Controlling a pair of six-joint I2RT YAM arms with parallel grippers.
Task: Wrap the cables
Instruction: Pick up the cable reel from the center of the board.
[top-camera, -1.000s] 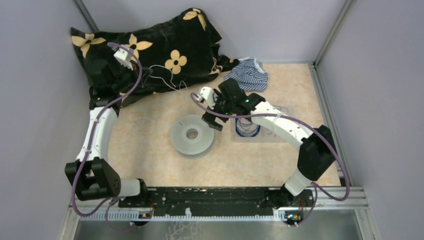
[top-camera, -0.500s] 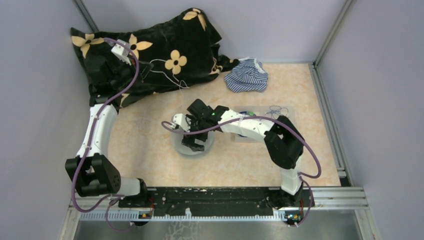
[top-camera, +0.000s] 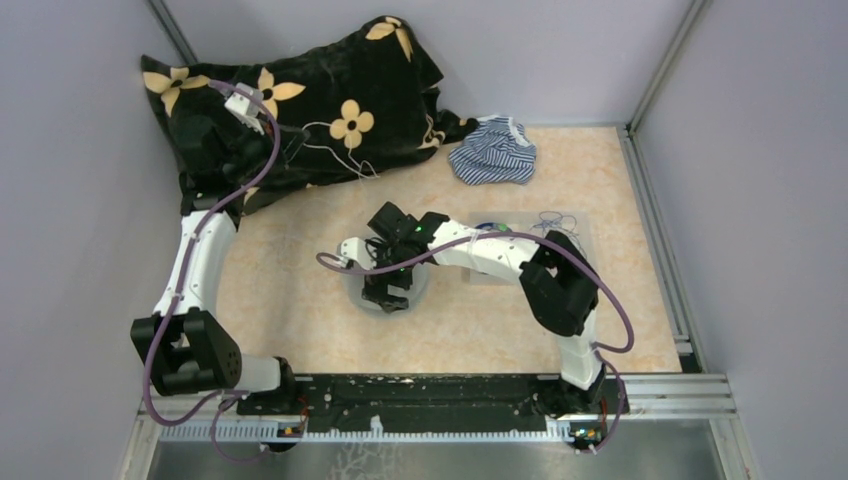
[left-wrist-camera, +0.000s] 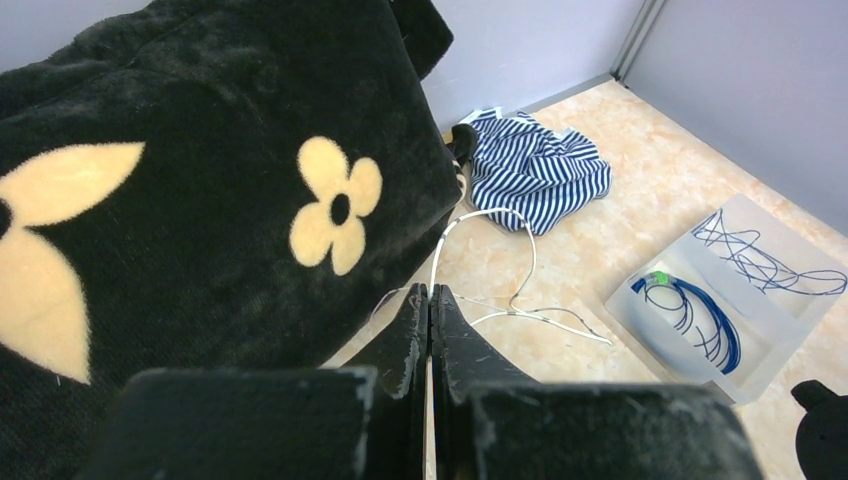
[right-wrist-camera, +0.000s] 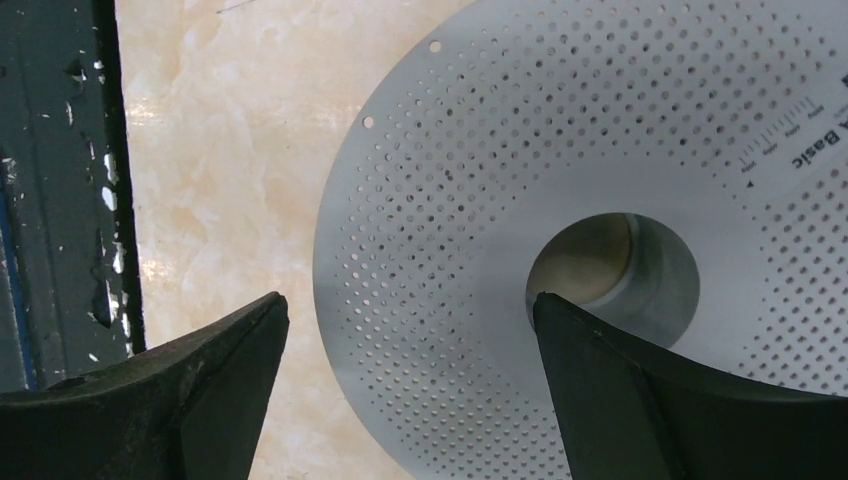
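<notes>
Blue coil (left-wrist-camera: 693, 318) with green bit and loose blue tangle (left-wrist-camera: 762, 255) lie in neighbouring tray (left-wrist-camera: 780, 328) compartments

We make out two arms of one build: white shells for the long links, blocky black housings at the joints. The left arm (top-camera: 195, 265) carries a heavy black elbow block (top-camera: 190, 352); the right arm (top-camera: 490, 252) has a matching one (top-camera: 555, 285). A thick purple cord (top-camera: 272, 155) trails loosely along the left arm, and a second purple cord (top-camera: 625, 335) follows the right. Near each wrist sits a small white box, one on the left (top-camera: 243, 103) and one on the right (top-camera: 352, 250). The left gripper (left-wrist-camera: 430, 298) has matte black fingers, grainy and tapering to thin tips. The right gripper (right-wrist-camera: 410, 310) has broad black wedges, finely ridged.
</notes>
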